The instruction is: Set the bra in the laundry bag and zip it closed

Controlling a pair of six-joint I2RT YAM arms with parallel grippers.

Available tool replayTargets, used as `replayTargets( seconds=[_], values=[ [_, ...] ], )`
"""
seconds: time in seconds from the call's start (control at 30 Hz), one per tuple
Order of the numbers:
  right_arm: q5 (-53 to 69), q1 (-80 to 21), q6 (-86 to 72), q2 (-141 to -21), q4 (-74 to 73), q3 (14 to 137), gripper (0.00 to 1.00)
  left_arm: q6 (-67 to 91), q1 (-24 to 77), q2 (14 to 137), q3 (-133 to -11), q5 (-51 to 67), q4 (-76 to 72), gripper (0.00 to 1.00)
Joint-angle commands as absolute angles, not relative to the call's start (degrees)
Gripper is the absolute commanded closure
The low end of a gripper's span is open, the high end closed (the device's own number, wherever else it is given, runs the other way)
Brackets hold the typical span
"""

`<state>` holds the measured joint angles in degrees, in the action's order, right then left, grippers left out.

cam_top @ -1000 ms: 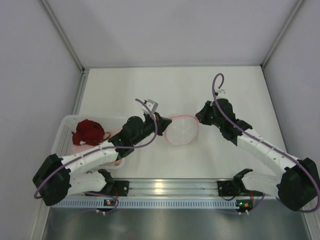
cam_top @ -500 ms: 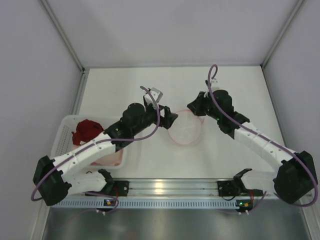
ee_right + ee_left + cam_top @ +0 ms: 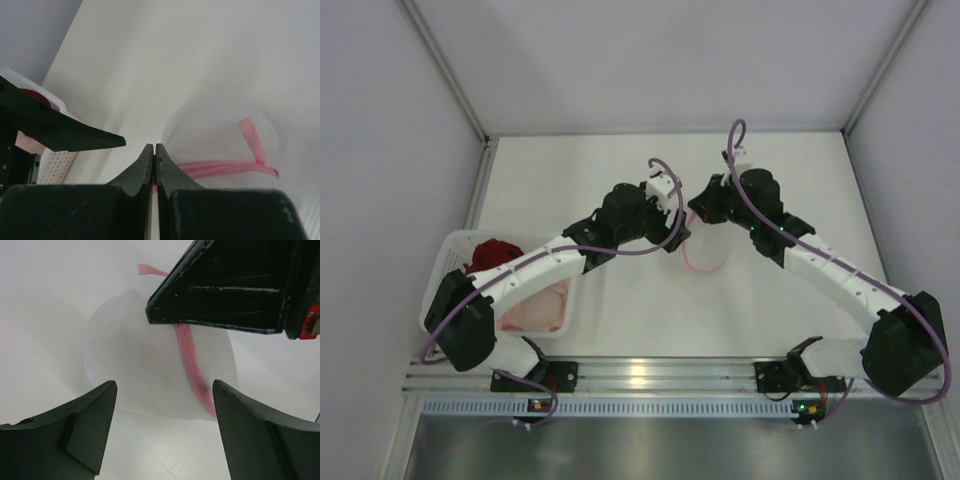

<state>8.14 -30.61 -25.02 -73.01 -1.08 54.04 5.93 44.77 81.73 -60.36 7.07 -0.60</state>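
The laundry bag [image 3: 708, 247], white mesh with a pink zip rim, hangs on edge above the table middle. My right gripper [image 3: 700, 212] is shut on its pink rim, and a pink sliver shows between the closed jaws of the right gripper [image 3: 155, 148]. In the right wrist view the laundry bag [image 3: 220, 140] bulges to the right of the fingers. My left gripper [image 3: 672, 214] stands open just left of the bag, holding nothing. In its wrist view the left gripper [image 3: 164, 390] faces the laundry bag [image 3: 135, 365]. The dark red bra [image 3: 535, 305] lies in the basket.
A white perforated basket [image 3: 450, 262] sits at the near left, with a dark red bra [image 3: 492, 256] in its far end. The basket's corner [image 3: 50, 165] shows in the right wrist view. Grey walls enclose the table on three sides.
My left gripper opened, let go of the bag and swung right and away. The right gripper moved left and tipped the bag from lying flat to hanging on edge.
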Motion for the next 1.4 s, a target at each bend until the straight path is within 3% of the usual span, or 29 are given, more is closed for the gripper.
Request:
replayTargets(
  seconds=[0.0, 0.23, 1.07, 1.27, 1.37],
  values=[
    [7.4, -31.3, -24.4, -72.1, 1.0, 57.9, 1.0, 4.1, 44.6, 82.5, -63.5, 9.9, -2.4, 0.17],
    [4.1, -31.4, -25.7, -72.2, 0.2, 58.2, 1.0, 9.4, 44.6, 86.7, -64.2, 10.5, -6.2, 0.22],
    [-6.3, -32.2, -30.8, -74.5, -4.8, 60.1, 1.0, 22.1, 44.6, 92.0, -67.9, 11.2, -10.3, 0.2],
    [-7.0, -32.3, -31.4, -74.2, -5.3, 60.5, 1.0, 23.1, 44.9, 94.8, -70.0, 9.8, -10.2, 0.3],
    [-7.6, -32.3, -31.2, -73.7, -5.5, 60.5, 1.0, 22.9, 45.3, 95.6, -70.0, 9.9, -10.3, 0.56]
  ],
)
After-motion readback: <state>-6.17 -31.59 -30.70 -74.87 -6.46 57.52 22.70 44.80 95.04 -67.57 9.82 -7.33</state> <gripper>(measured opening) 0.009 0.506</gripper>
